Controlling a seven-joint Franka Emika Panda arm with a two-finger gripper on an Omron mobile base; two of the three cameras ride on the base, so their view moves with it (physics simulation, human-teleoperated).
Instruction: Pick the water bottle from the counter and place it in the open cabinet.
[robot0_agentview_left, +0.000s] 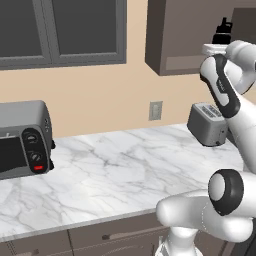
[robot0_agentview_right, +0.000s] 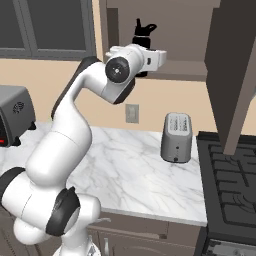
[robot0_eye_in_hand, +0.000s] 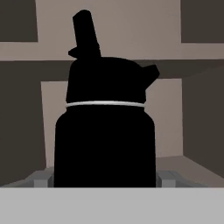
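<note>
Kitchen, marble counter (robot0_agentview_right: 145, 170) below; arm raised to the open cabinet (robot0_agentview_right: 175, 30) with the water bottle (robot0_agentview_right: 143, 31) at its mouth.

Bottle stands upright, long axis vertical, cap and loop handle pointing up. In the hand view the bottle (robot0_eye_in_hand: 105, 131) sits dead centre right against the camera, grey finger pads (robot0_eye_in_hand: 41, 179) open at the bottom of the view on both sides, the gripper (robot0_agentview_right: 150, 57) not clamped on the water bottle. Whether the base touches the cabinet shelf can't be told. Toaster (robot0_agentview_right: 176, 136) on the counter below, toaster oven (robot0_agentview_left: 22, 140) far left, stove (robot0_agentview_right: 232, 185) at right.
</note>
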